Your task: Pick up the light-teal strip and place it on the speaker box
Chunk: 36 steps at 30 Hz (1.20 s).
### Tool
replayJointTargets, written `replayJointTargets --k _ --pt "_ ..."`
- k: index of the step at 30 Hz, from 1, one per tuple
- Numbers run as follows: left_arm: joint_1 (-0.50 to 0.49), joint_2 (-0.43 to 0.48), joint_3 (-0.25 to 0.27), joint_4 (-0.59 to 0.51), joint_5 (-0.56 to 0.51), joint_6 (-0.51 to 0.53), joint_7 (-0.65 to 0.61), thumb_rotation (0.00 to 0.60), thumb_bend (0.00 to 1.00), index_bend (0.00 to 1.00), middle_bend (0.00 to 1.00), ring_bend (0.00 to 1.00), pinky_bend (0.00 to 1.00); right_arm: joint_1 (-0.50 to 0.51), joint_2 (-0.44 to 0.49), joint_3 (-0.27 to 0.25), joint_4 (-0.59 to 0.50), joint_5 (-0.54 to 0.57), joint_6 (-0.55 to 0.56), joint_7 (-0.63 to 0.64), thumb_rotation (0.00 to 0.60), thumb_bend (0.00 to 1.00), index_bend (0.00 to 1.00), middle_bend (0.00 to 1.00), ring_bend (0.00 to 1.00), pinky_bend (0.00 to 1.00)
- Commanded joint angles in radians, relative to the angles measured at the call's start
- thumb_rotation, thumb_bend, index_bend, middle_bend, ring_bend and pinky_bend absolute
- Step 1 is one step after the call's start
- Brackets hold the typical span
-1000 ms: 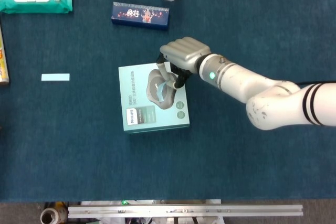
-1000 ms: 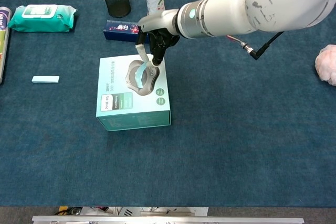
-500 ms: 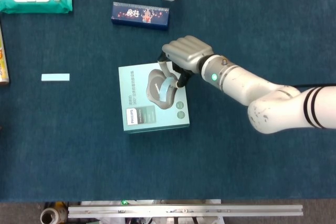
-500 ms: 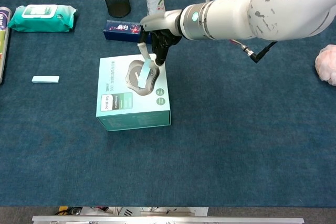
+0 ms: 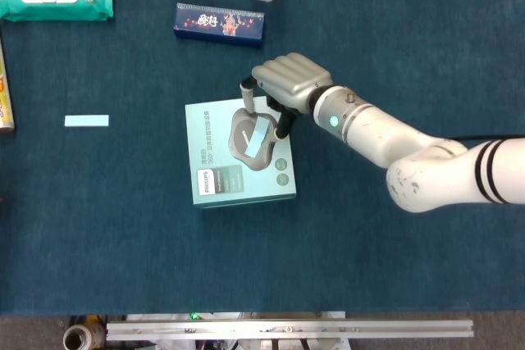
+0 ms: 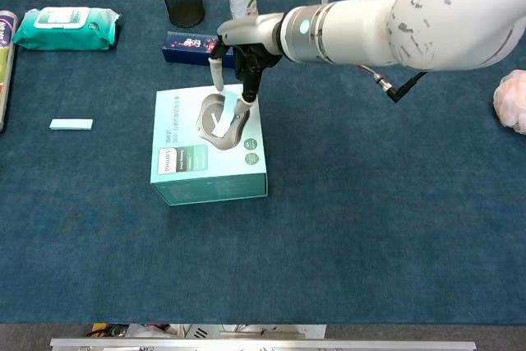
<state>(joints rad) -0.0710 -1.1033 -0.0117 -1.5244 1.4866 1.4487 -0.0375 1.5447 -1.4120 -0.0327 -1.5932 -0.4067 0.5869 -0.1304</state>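
change: right hand has drawn its fingers back off the light-teal strip; strip was pinched a second ago, now lies flat on the speaker box.
head view, hand: fingers parted, gripping nothing; tips hover just above the box's far edge, one on each side of the strip's upper end. Contact with strip: can't tell.
head view, strip: on the printed speaker image, slightly tilted, inside the box outline.
head view, room: open blue table right of and in front of the box; dark blue carton behind the hand, apart from it.
chest view, hand: fingers apart, pointing down over the box's back edge.
chest view, strip: on box top.
chest view, other: second teal strip lies well to the left on the table.
left hand: not visible.
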Motion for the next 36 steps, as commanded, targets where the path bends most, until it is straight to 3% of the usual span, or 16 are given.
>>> replayJointTargets --k 1,7,12,15,17,20,24,28,36 --pt "0.0 -0.001 0.0 0.003 0.001 0.001 -0.003 0.6 0.27 0.17 0.21 0.2 0.16 -0.01 0.005 0.008 -0.006 -0.008 0.007 -0.005 0.6 0.06 0.38 1.0 1.0 1.0" --pt "-0.003 -0.007 -0.006 0.017 0.025 0.023 -0.02 0.6 0.27 0.17 0.21 0.2 0.16 -0.047 0.03 0.035 -0.024 -0.034 0.03 0.003 0.6 0.04 0.32 1.0 1.0 1.0" --pt "-0.019 -0.007 -0.01 0.043 0.06 0.034 -0.042 0.6 0.27 0.17 0.25 0.22 0.18 -0.125 0.078 0.07 -0.075 -0.092 0.11 0.04 0.6 0.05 0.32 1.0 1.0 1.0" --pt "-0.03 -0.007 -0.012 0.061 0.086 0.044 -0.058 0.6 0.27 0.18 0.28 0.26 0.26 -0.194 0.122 0.084 -0.121 -0.141 0.171 0.073 0.6 0.13 0.32 0.99 1.0 1.0" --pt "-0.042 -0.008 -0.011 0.072 0.108 0.045 -0.068 0.6 0.27 0.19 0.29 0.31 0.31 -0.254 0.147 0.094 -0.158 -0.182 0.248 0.096 0.6 0.18 0.32 0.93 0.99 1.0" --pt "-0.063 -0.005 -0.002 0.077 0.148 0.039 -0.104 0.6 0.27 0.2 0.32 0.35 0.37 -0.354 0.175 0.097 -0.214 -0.262 0.376 0.13 0.6 0.26 0.34 0.82 0.88 1.0" --pt "-0.093 0.001 0.013 0.079 0.206 0.031 -0.144 0.6 0.27 0.23 0.36 0.4 0.43 -0.474 0.229 0.076 -0.269 -0.338 0.491 0.15 0.6 0.28 0.37 0.71 0.72 0.94" --pt "-0.13 0.016 0.029 0.063 0.254 0.005 -0.172 0.6 0.29 0.25 0.51 0.53 0.46 -0.576 0.268 0.056 -0.301 -0.385 0.581 0.15 0.6 0.34 0.4 0.67 0.63 0.82" --pt "-0.24 0.043 0.063 0.021 0.367 -0.094 -0.181 0.6 0.5 0.27 0.8 0.81 0.61 -0.717 0.361 0.042 -0.363 -0.473 0.639 0.146 0.6 0.34 0.45 0.65 0.6 0.82"
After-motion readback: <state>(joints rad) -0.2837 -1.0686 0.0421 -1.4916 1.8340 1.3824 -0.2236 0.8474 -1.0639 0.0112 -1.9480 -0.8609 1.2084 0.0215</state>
